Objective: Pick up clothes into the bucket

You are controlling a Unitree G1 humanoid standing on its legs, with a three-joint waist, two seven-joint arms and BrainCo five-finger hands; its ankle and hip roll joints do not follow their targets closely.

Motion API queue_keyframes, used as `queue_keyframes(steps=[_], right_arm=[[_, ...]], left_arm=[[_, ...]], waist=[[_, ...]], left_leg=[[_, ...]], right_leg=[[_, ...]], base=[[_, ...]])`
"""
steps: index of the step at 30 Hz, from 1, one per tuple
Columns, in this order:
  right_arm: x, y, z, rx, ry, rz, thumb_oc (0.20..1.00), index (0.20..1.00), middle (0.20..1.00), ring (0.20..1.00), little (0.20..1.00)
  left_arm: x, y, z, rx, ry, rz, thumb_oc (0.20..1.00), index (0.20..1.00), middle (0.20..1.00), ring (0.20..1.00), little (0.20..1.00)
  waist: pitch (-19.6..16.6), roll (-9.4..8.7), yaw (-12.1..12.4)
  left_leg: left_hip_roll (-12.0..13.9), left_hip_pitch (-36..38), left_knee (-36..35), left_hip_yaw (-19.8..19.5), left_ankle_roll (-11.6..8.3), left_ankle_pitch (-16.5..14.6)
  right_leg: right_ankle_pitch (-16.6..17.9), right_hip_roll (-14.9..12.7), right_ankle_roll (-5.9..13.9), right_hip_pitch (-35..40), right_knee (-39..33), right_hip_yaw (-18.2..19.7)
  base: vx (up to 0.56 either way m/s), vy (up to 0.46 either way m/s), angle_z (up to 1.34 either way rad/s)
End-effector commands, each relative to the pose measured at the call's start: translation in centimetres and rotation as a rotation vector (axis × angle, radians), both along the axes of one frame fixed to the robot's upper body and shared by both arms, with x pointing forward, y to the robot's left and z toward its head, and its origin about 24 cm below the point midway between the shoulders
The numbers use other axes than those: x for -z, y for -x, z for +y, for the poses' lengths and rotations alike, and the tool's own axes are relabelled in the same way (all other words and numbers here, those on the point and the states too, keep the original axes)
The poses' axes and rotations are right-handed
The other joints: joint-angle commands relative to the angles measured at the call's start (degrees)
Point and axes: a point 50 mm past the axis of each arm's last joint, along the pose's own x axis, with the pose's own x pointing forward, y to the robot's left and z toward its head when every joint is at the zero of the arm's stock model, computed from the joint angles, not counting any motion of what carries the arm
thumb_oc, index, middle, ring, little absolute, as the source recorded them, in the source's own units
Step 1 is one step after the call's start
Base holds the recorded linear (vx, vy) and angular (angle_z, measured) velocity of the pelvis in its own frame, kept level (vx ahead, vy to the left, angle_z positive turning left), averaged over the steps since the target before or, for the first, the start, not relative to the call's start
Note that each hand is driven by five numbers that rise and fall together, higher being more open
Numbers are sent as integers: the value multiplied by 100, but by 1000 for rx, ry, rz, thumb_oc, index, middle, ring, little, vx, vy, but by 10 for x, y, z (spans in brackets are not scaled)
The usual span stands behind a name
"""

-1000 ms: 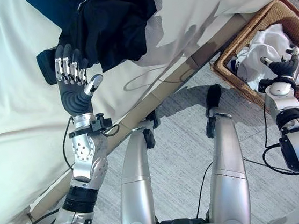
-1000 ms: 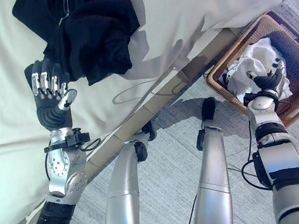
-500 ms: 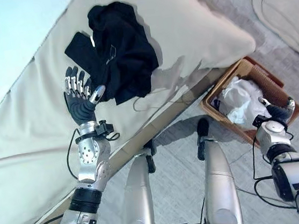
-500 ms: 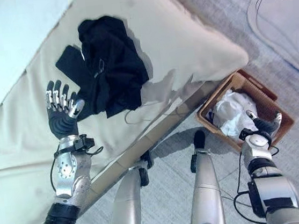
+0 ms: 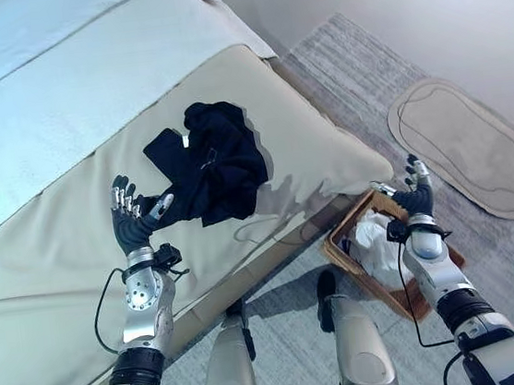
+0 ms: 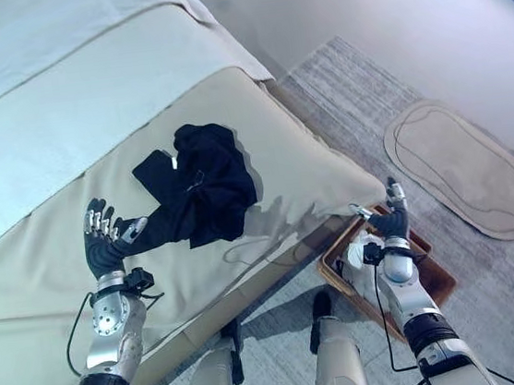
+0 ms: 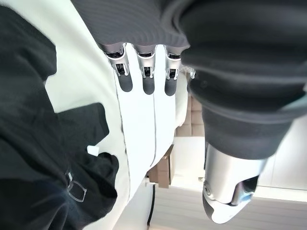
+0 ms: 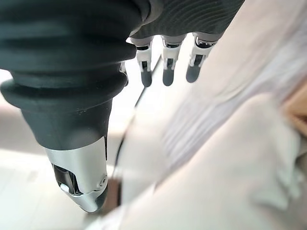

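Moved: camera has pulled back; right robot hand (image 5: 415,195) has risen from white clothes (image 5: 368,237).
Left robot hand (image 5: 131,222): fingers straight, empty, just left of black clothes (image 5: 211,163) on bed (image 5: 47,226).
Right robot hand: fingers straight, empty, above basket (image 5: 353,267) on floor.

A bedroom in a home: a wide bed (image 5: 66,224) with a beige cover and a pale sheet, grey carpet (image 5: 353,61), a small oval rug (image 5: 465,145), and a wicker basket (image 5: 343,255) of laundry by the bed.
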Motion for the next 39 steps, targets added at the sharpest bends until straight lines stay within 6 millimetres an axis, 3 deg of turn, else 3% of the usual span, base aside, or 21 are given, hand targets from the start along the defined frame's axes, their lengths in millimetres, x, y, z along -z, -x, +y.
queue_keyframes(steps=[1,2,5,13,17,20,24,26,29,34,38,39], right_arm=[[-24,-11,19,-128,42,-101,1000,1000,1000,1000,1000],[-24,-11,19,-128,41,-101,1000,1000,1000,1000,1000],[-24,-15,31,-154,48,-91,1000,1000,1000,1000,1000],[-27,-29,59,-183,1,-78,1000,1000,1000,1000,1000],[-21,-25,56,-177,-10,-54,1000,1000,1000,1000,1000],[-18,-22,57,-180,-25,-51,1000,1000,1000,1000,1000],[-9,-19,50,-158,-43,-19,1000,1000,1000,1000,1000],[-5,-17,48,-142,-70,-8,1000,1000,1000,1000,1000],[1,-14,47,-129,-90,9,1000,1000,1000,1000,1000],[1,-10,42,-111,-103,-7,1000,1000,1000,1000,1000],[-5,-11,43,-110,-104,-33,1000,1000,1000,1000,1000],[-8,-11,42,-102,-107,-52,1000,1000,1000,1000,1000]], left_arm=[[-12,-6,0,22,-156,-27,1000,1000,1000,1000,1000],[-12,-6,0,22,-156,-27,1000,1000,1000,1000,1000],[-8,-14,-15,74,-259,15,1000,1000,1000,1000,1000],[-10,-18,-20,107,-412,33,1000,1000,1000,1000,1000],[-4,-17,-19,122,-451,72,1000,1000,1000,1000,1000],[-4,-20,-20,141,-524,92,1000,1000,1000,1000,1000],[-7,-29,-25,164,-594,91,1000,1000,1000,1000,1000],[-9,-31,-26,164,-621,83,1000,1000,1000,1000,1000],[-8,-34,-30,169,-657,92,1000,1000,1000,1000,1000],[-8,-39,-41,172,-642,85,1000,1000,1000,1000,1000],[-13,-46,-50,177,-680,69,1000,1000,1000,1000,1000],[-17,-50,-54,184,-708,60,1000,1000,1000,1000,1000]], waist=[[-182,-128,156],[-179,-129,150],[-254,-36,211],[-377,-139,355],[-365,-154,323],[-300,-106,221],[-284,-198,-10],[-270,-294,-59],[-304,-389,-73],[-305,-388,-111],[-219,-367,-198],[-174,-359,-267]], left_leg=[[119,122,537,-61,-176,-415],[116,121,543,-69,-174,-417],[60,9,-42,-111,-190,105],[-363,230,-39,196,161,-259],[-742,563,11,245,480,-485],[-819,740,-11,188,572,-513],[-809,776,-116,60,497,-527],[-823,776,-114,28,440,-596],[-750,665,46,-13,354,-654],[-456,500,239,-25,139,-689],[-362,296,395,1,74,-688],[-309,193,400,202,65,-628]], right_leg=[[405,-101,162,641,-773,243],[407,-103,163,650,-781,235],[443,-255,250,714,-786,-37],[676,-729,522,768,-677,141],[1137,-1039,549,683,273,498],[1200,-862,430,416,785,928],[891,-241,410,107,-306,1344],[1049,-144,463,91,-1058,1275],[1123,-111,482,226,-1340,1247],[1033,23,397,301,-1387,1052],[1013,-4,375,183,-1300,939],[1012,-61,383,176,-1302,861]], base=[[64,-19,23],[84,32,18],[25,142,31],[88,193,22],[123,218,11],[81,116,16],[62,-74,8],[92,-138,12],[77,-145,34],[58,-149,6],[-6,-83,7],[-95,-32,14]])
